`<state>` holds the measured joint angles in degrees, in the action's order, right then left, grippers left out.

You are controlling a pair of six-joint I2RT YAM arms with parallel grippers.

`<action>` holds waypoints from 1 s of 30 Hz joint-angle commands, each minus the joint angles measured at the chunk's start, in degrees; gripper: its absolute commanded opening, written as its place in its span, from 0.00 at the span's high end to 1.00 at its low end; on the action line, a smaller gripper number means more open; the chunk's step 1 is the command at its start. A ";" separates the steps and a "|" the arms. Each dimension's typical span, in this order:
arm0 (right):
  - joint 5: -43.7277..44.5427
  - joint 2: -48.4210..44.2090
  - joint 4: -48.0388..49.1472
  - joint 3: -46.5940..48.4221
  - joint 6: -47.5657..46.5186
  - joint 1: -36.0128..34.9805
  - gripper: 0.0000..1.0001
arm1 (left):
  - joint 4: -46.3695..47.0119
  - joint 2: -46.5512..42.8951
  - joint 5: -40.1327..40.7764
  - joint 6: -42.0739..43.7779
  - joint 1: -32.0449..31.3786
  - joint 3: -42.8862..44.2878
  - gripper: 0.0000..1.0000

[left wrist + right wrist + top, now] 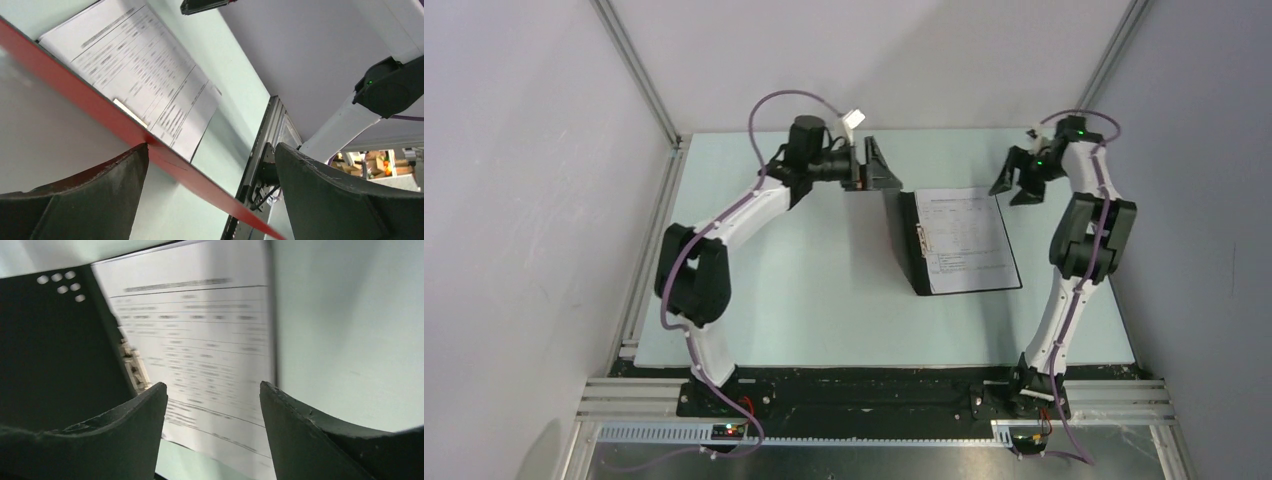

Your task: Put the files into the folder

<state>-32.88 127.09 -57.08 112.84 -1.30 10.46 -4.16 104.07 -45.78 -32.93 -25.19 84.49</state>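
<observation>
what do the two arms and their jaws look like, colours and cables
The left arm and right arm both have white links with black joints, and a purple cable runs along each. The right wrist shows green lights. The jaws are dark, scuffed wedges.

We see a pale green tabletop (824, 300) framed by slanting aluminium posts (636, 70), with plain pale walls (514, 200) around it. Along its near edge run a black mounting strip (874, 392) and slotted silver rails (624, 398). The left wrist view catches blurred boxes (380, 162) beyond.
</observation>
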 commanded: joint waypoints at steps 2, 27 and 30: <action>4.11 1.09 -2.32 0.99 -3.26 6.16 0.27 | 0.86 7.85 1.58 2.06 -5.81 12.09 0.00; -6.01 -16.10 -2.30 -9.82 2.71 18.90 0.03 | -0.66 30.18 29.24 0.81 -15.14 32.52 0.00; -2.75 -19.07 -2.74 -6.92 -0.39 11.66 0.01 | -4.43 21.22 29.68 7.07 -11.22 31.53 0.00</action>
<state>-37.67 115.09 -60.01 101.65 0.89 29.26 -4.84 141.53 -19.22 -33.08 -41.78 115.68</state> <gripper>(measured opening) 0.982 0.996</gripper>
